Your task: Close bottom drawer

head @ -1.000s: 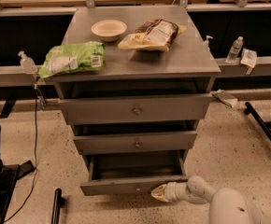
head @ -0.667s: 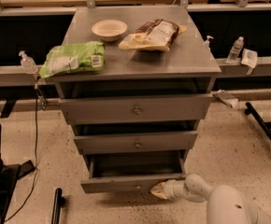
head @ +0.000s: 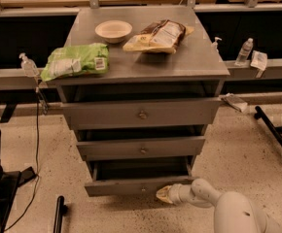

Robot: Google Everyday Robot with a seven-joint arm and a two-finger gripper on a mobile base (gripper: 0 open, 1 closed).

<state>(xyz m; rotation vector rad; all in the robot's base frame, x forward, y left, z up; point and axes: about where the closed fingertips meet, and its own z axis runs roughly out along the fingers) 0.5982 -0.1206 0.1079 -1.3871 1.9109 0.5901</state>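
Jutting open, bottom drawer [head: 126, 187] has pincer [head: 162, 194] at its right front

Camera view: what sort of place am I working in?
Probably a lab or workshop: long grey benches carrying a clear pump bottle, and a speckled hard floor. The end effector sits at the front of the open narrow grey bottom drawer.

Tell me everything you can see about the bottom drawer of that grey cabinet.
The grey metal bottom drawer has the slimmest front of three, with a small round centre knob. It stands pulled out, its dark interior exposed, low near the speckled floor. The robot's pale gripper sits at the front's right end as seen, seemingly touching it.
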